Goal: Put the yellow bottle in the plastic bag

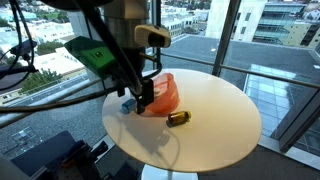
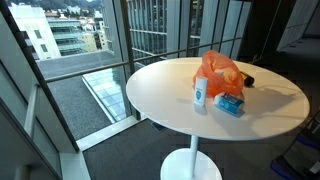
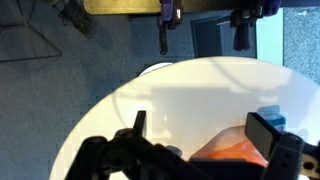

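Hangs with end effector [image 3: 200,128] spread wide, empty, over the orange plastic bag [image 1: 163,93] on the white table [image 1: 215,110], near what seems a yellow bottle [image 1: 178,119] lying flat.

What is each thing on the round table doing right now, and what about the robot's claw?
Gripper: open, holding nothing.
Orange plastic bag: crumpled, sitting on the table.
Yellow-brown bottle: lying on its side, outside the bag.
White bottle: standing upright beside the bag.
Blue object: lying flat beside the bag.
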### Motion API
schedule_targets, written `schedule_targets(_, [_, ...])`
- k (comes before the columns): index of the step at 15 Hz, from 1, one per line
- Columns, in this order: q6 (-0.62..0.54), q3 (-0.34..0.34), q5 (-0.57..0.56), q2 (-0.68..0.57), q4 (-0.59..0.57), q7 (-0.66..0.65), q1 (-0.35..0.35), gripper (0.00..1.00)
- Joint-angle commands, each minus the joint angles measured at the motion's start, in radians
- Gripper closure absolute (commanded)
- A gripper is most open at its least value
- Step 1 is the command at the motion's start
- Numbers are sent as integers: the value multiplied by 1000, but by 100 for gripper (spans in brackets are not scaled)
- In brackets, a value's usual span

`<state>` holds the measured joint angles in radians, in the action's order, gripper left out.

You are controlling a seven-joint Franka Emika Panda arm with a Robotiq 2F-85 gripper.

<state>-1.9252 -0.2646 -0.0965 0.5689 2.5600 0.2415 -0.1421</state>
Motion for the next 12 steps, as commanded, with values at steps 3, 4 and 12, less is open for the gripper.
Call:
schedule_targets(3, [-37, 56, 70, -227, -175, -105, 16, 0])
schedule_targets(4, [-51, 64, 75, -261, -197, -119, 16, 0])
schedule_targets(12, [-161, 104, 122, -496, -333, -215, 16, 0])
